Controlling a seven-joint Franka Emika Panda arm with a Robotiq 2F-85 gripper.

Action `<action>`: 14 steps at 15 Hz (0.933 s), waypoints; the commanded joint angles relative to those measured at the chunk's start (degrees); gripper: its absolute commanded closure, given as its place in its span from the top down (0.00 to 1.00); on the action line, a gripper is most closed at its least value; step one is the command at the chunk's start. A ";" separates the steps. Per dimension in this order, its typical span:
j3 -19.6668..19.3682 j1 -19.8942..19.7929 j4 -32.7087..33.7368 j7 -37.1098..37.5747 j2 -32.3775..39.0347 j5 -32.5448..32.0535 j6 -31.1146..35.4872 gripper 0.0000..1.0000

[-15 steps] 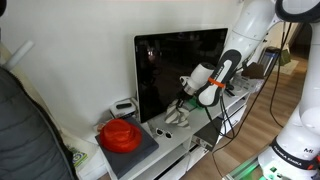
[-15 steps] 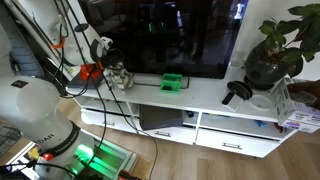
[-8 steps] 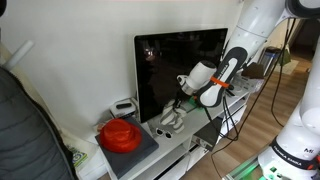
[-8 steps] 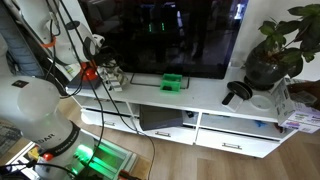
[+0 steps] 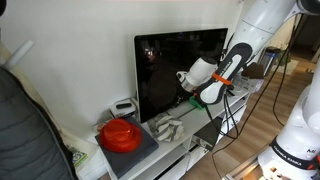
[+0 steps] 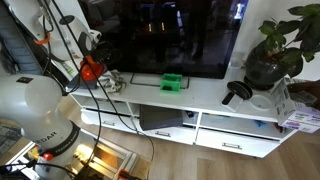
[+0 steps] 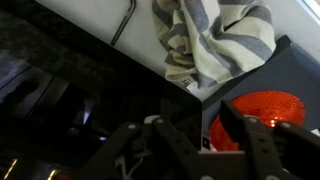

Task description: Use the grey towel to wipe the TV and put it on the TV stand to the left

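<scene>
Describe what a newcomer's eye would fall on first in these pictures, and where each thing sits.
The big black TV dominates, standing on a long white stand. In front of it lies a crumpled grey striped towel, next to a bright red round object on a dark mat. The robot's gripper hangs over the towel, jaws open and empty.

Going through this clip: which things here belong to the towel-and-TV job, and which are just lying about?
Job:
towel
TV
TV stand
gripper

Lying about:
red round object
green object
potted plant
white box
</scene>
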 commanded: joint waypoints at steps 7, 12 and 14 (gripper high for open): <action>-5.71 1.25 -7.31 9.43 -22.51 -13.09 -16.67 1.00; -5.40 1.60 -6.68 11.68 -24.88 -13.02 -19.75 1.00; -5.19 1.67 -6.65 12.21 -26.55 -13.36 -20.83 1.00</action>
